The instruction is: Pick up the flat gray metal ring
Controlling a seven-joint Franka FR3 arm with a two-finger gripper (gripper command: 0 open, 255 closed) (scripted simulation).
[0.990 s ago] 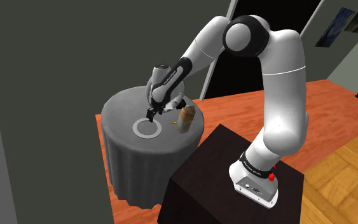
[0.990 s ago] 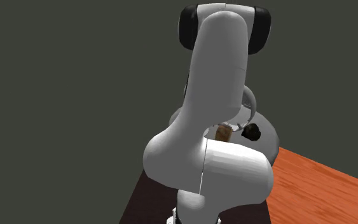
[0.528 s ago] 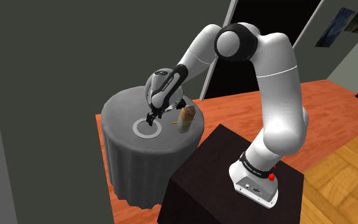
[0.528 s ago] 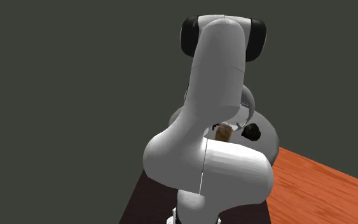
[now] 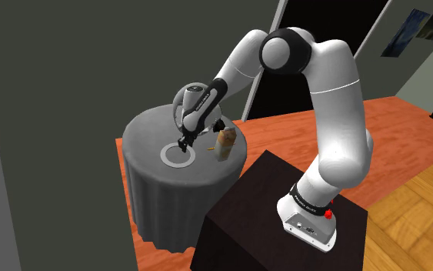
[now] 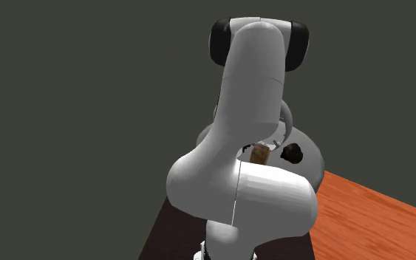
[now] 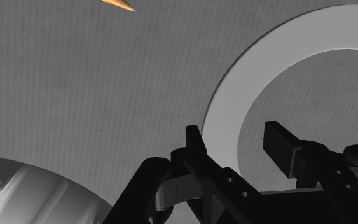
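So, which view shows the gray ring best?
The shoulder view: nearly the whole ring shows on the table. The wrist view gives one arc, with the open gripper astride its band. In the second exterior view the arm hides it.

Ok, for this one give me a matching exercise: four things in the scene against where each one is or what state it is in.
Things:
1. light grey ring
2. end effector
3. brown container
4. stand

Places or states:
A. dark box at the shoulder view's lower right
B. open, astride the ring's band
C. lying flat on the grey-draped table
D. on the table, to the shoulder view's right of the ring

Pairs: 1-C, 2-B, 3-D, 4-A.
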